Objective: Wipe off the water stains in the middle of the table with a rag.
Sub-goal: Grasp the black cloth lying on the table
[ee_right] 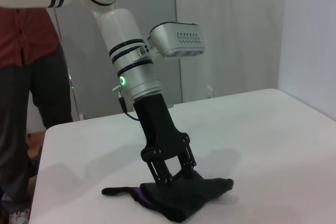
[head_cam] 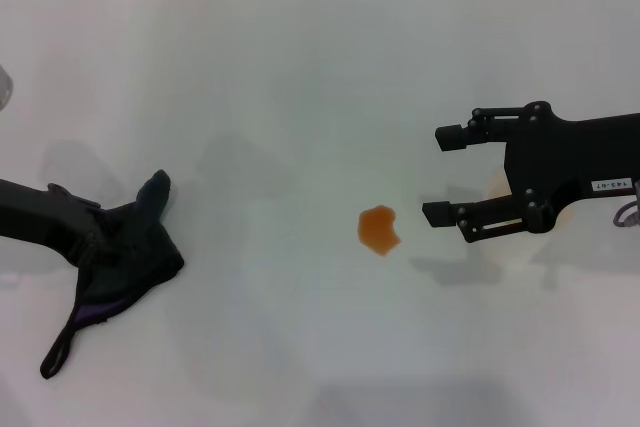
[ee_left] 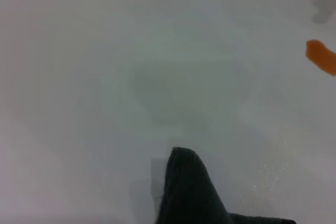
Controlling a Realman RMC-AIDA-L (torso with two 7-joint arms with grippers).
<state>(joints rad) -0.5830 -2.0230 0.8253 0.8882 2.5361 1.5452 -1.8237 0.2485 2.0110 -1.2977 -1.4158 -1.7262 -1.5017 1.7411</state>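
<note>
Head view: left pincer (head_cam: 118, 247) closing on rag (head_cam: 135, 267), water stains (head_cam: 379, 229) just beside wide-open right pincer (head_cam: 436, 174).

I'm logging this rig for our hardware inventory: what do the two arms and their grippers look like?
Both grippers are matte black with exposed linkage bars. The right gripper has a small white label with dark print on its body and a thin cable beside it. The left gripper hangs from a black tapered wrist under a glossy white cylindrical arm with black bands, a green ring light, and a white vented box mounted beside it.
</note>
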